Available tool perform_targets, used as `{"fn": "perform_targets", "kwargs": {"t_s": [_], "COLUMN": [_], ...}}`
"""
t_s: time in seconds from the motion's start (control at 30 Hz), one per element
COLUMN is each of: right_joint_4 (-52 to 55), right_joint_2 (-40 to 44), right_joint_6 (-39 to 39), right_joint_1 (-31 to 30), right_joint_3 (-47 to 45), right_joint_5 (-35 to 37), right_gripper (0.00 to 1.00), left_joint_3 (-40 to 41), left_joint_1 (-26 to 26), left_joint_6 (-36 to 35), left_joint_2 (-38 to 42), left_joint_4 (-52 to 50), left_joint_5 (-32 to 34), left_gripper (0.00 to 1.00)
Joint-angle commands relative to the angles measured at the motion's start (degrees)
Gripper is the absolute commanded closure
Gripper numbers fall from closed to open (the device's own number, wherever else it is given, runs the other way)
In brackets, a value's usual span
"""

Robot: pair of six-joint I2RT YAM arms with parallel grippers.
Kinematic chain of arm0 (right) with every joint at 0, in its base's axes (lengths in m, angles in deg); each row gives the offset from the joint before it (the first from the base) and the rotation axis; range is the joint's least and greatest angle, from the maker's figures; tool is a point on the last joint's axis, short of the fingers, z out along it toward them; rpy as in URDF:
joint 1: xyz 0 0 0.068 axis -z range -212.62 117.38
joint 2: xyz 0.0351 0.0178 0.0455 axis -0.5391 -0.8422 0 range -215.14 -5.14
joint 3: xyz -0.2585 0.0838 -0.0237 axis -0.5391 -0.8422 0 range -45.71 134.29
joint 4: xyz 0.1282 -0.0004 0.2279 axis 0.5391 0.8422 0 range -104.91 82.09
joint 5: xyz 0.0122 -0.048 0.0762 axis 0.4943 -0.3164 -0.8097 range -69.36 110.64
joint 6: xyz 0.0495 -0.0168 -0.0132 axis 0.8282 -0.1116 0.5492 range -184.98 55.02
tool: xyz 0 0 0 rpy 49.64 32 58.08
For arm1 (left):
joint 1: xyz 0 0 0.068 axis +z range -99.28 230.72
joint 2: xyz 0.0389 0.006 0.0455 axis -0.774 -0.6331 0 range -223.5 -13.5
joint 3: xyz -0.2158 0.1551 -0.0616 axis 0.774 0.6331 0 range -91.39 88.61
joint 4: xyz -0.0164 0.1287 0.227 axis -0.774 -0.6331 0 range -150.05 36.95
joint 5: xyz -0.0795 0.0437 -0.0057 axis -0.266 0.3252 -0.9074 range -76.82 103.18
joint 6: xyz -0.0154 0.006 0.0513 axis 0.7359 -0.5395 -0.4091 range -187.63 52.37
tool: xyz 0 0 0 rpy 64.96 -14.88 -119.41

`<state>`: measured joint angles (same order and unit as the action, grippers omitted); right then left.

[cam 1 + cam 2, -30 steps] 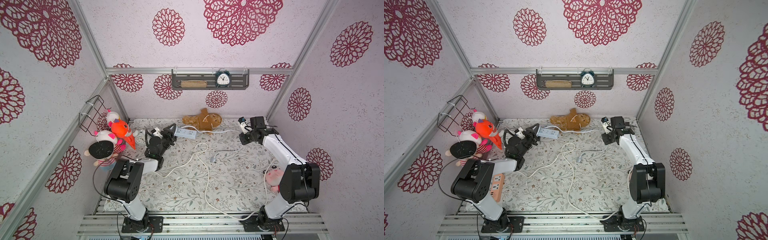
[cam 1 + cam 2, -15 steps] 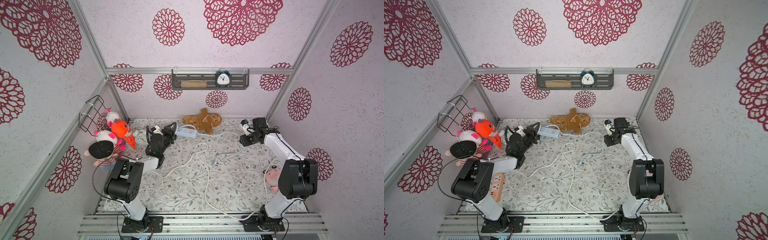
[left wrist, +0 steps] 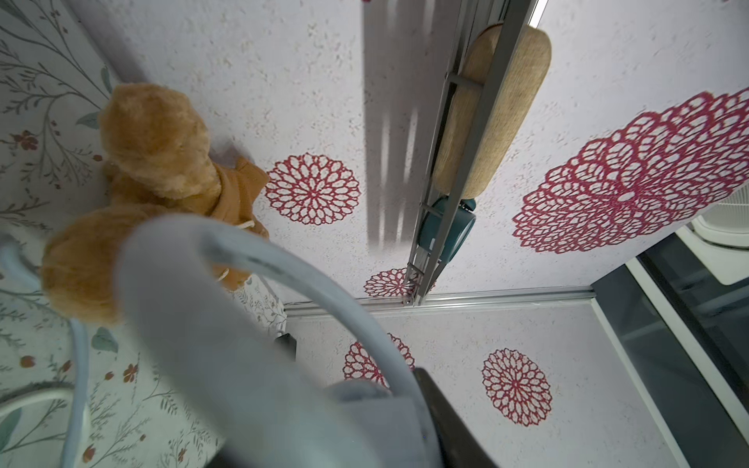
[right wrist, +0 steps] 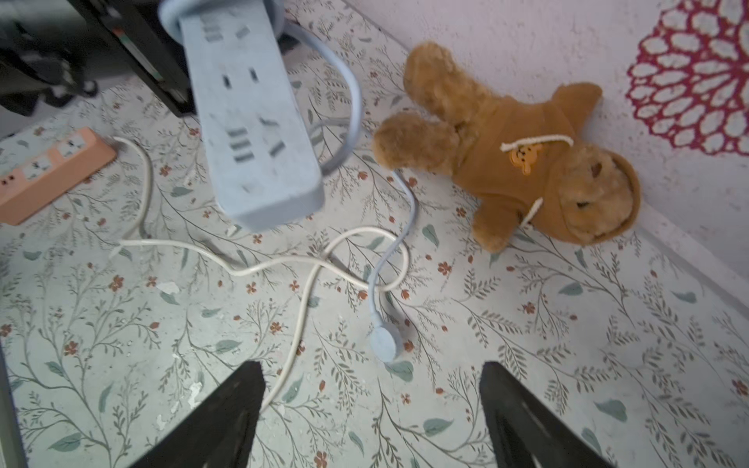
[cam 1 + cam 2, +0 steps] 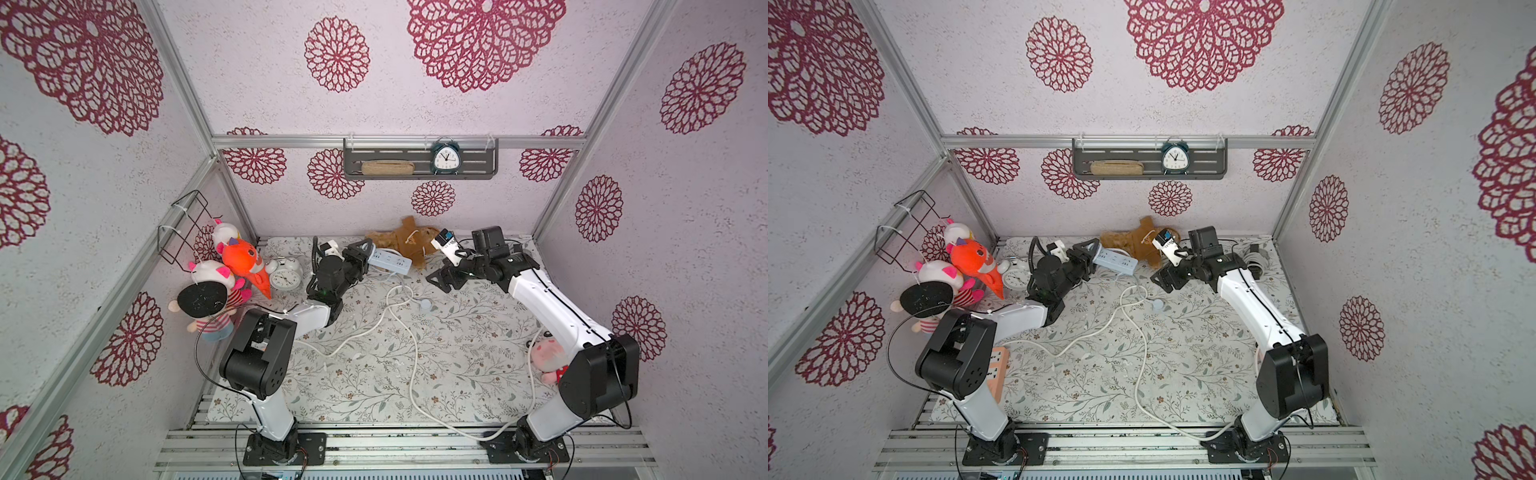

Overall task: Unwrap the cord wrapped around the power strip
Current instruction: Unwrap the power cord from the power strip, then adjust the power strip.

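Right wrist: teddy bear [image 4: 518, 162] beside cord [image 4: 356, 105]

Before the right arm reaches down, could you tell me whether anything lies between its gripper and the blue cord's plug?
Nothing visible lies between the open right gripper and the plug. A white cord runs close beside the plug and crosses the blue cord just beyond it.
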<state>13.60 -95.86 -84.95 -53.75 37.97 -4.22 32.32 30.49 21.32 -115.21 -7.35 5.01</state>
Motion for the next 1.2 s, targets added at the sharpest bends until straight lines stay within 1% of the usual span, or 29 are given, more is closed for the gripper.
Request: {"fn": "perform_targets", "kwargs": {"t_s": [0.0,0.17,0.33,0.53,0.63,0.7,0.73,0.77,0.87,1.0,1.07,1.1,1.17], "right_joint_4": [-3.1,-1.4,-2.0,-1.3,-1.9,-2.2,-2.4,-2.8,-3.0,-2.1,-1.3,-0.8,0.2], "right_joint_2": [1.4,-3.4,-7.1,-12.9,-15.1,-16.1,-16.3,-16.5,-16.6,-16.6,-16.4,-16.3,-15.9], "right_joint_6": [-2.0,-2.4,-0.1,0.5,1.4,1.8,2.0,2.3,2.3,1.2,0.2,-0.4,-1.5], "right_joint_1": [-1.1,-3.2,-6.2,-8.5,-8.8,-9.1,-9.1,-9.2,-9.1,-9.1,-9.0,-9.0,-9.0], "right_joint_3": [2.8,6.8,8.9,12.1,13.4,14.0,14.2,14.3,14.3,14.1,14.1,14.0,14.0], "right_joint_5": [-4.3,-4.5,-5.8,-4.3,-5.4,-5.9,-5.8,-5.4,-4.2,-3.0,-2.3,-1.9,-1.1], "right_gripper": [0.08,0.07,0.07,0.07,0.08,0.11,0.14,0.18,0.37,0.59,0.70,0.73,0.81], "left_joint_3": [-2.2,-2.9,-3.2,-4.5,-4.4,-4.0,-3.9,-3.7,-2.9,-1.8,-1.2,-0.7,0.8], "left_joint_1": [-0.5,-1.4,-2.0,-2.9,-3.4,-3.5,-3.5,-3.5,-3.4,-3.1,-2.4,-1.8,-0.3], "left_joint_6": [-3.7,-7.0,-8.3,-7.9,-8.6,-9.5,-9.8,-10.2,-11.4,-13.9,-15.1,-15.7,-16.3], "left_joint_2": [0.7,1.3,1.0,-0.4,0.1,0.7,0.9,1.2,1.9,3.4,4.6,5.4,7.6], "left_joint_4": [-1.0,-4.1,-3.5,-0.7,-1.4,-2.5,-2.9,-3.0,-3.7,-4.5,-4.8,-5.3,-5.8], "left_joint_5": [-3.1,-4.6,-4.8,-6.7,-6.7,-6.6,-6.5,-6.5,-6.4,-7.1,-8.0,-8.4,-9.2], "left_gripper": [1.00,1.00,1.00,1.00,1.00,1.00,0.97,0.90,0.54,0.20,0.05,0.01,0.03]}}
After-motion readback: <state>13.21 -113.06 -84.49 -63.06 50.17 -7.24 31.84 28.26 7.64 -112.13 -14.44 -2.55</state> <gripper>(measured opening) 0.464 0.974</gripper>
